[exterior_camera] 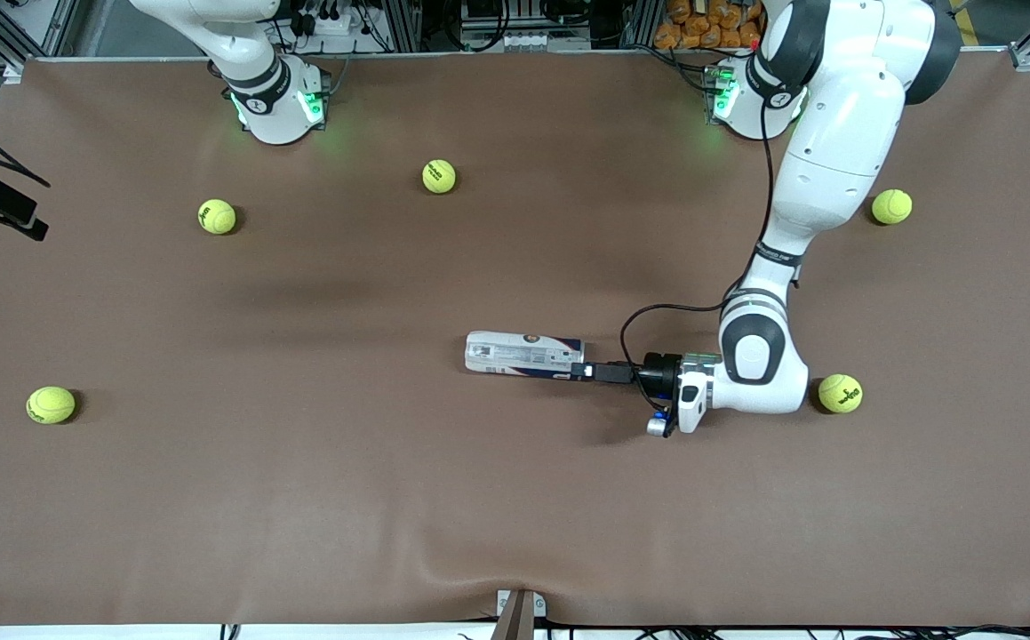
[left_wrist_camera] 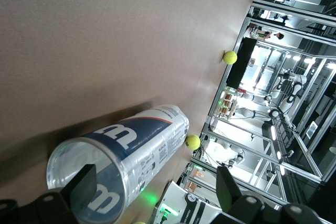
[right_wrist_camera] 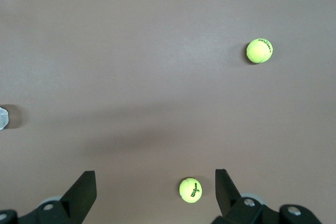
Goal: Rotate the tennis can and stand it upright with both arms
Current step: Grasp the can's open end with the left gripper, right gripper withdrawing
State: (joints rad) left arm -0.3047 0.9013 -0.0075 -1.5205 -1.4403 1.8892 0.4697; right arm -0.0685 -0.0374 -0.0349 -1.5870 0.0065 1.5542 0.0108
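Lying flat, the tennis can [exterior_camera: 523,355] is met at its three o'clock end by the wide-open left gripper [exterior_camera: 578,371]; that end should be straddled squarely. The right gripper [right_wrist_camera: 155,188], fingers spread wide, waits high over the table.

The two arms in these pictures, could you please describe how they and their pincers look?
Both arms are bulky, glossy white shells with dark grey joint bands and green-lit bases. The left arm carries a black cable looping to its wrist, where a black pincer, the left gripper, has two flat fingers. The right gripper shows the same black fingers on grey, screw-fastened mounts.
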